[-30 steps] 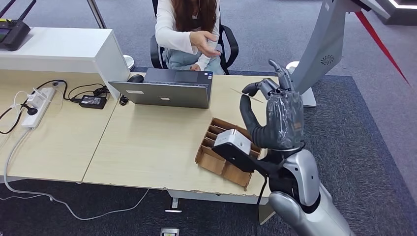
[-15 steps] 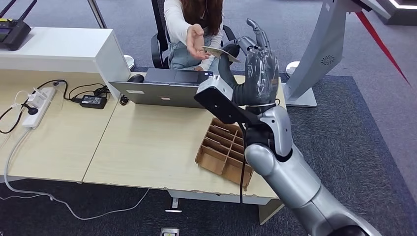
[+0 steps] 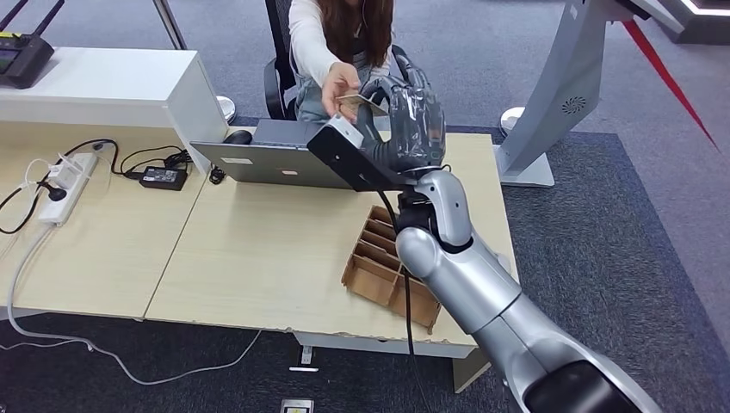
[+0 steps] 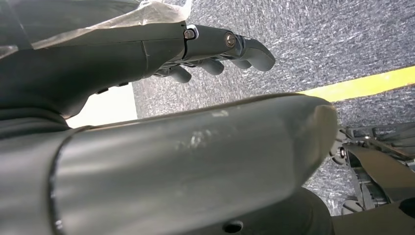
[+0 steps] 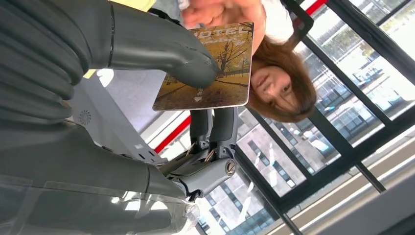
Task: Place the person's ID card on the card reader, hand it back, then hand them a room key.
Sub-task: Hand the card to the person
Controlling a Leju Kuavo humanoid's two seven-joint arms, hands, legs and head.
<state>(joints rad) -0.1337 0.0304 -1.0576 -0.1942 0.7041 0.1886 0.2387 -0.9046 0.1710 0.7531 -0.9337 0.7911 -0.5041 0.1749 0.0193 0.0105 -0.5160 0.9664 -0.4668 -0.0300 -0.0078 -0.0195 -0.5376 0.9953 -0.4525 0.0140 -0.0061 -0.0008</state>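
desk (image 3: 258, 258) below; right robot hand (image 3: 405, 116) pinches room key (image 5: 208, 66), person's hand (image 3: 340, 82) touching it

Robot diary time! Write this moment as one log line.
phase: room key handover | right hand: pinches hotel key card | person's hand: grips card's far end | left hand: holds nothing, hangs over carpet

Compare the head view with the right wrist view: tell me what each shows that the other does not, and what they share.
Head view alone: the wooden table, the open laptop, the cardboard divider box, and the power strip.

Right wrist view alone: the card's printed face, an autumn tree scene with HOTEL lettering, and large windows behind the person.

Both: the right hand holding the room key card out, while the person's hand takes hold of its far end.
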